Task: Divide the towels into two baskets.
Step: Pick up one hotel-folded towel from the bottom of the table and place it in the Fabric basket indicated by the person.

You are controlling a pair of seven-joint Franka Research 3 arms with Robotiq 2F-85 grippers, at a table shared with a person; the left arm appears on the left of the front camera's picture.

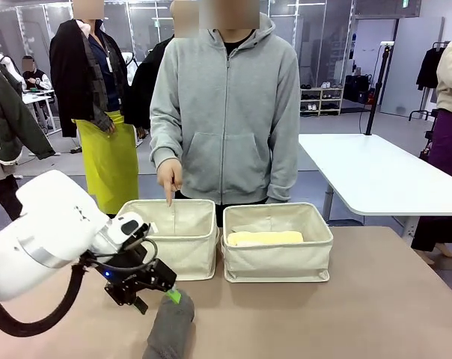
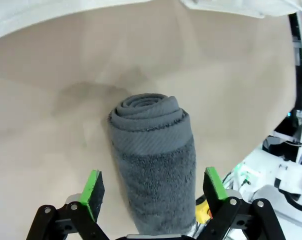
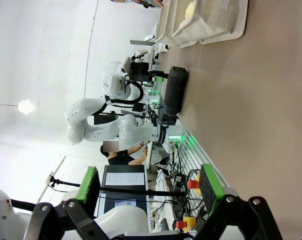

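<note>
across the table in the front view, two cream baskets stood side by side, the left basket (image 1: 173, 238) looking empty from this angle and the right basket (image 1: 277, 250) holding a pale yellow towel (image 1: 263, 238); a person's hand (image 1: 168, 176) pointed a finger down at the left basket's far rim; the dark grey towel (image 1: 168, 333) lay on the table near the robot's edge, in front of the left basket, and the left gripper (image 1: 157, 293) hung at its far end, jaws spread, one green pad at the roll's tip.

under the left wrist camera, the same dark grey towel (image 2: 153, 160) lay lengthwise between the left gripper (image 2: 153, 190)'s green pads, spiral end pointing away, neither pad touching the cloth; it looked soft, light and squashy, grippy rather than slick, and likely to sag or unroll if pinched at one end; a hold across the middle of the roll, squeezing well into the terry, seemed the safest.

from the right wrist view, the right gripper (image 3: 148, 187) stood wide open and empty, well apart from the dark grey towel (image 3: 174, 89), with a basket (image 3: 218, 22) beyond.
</note>
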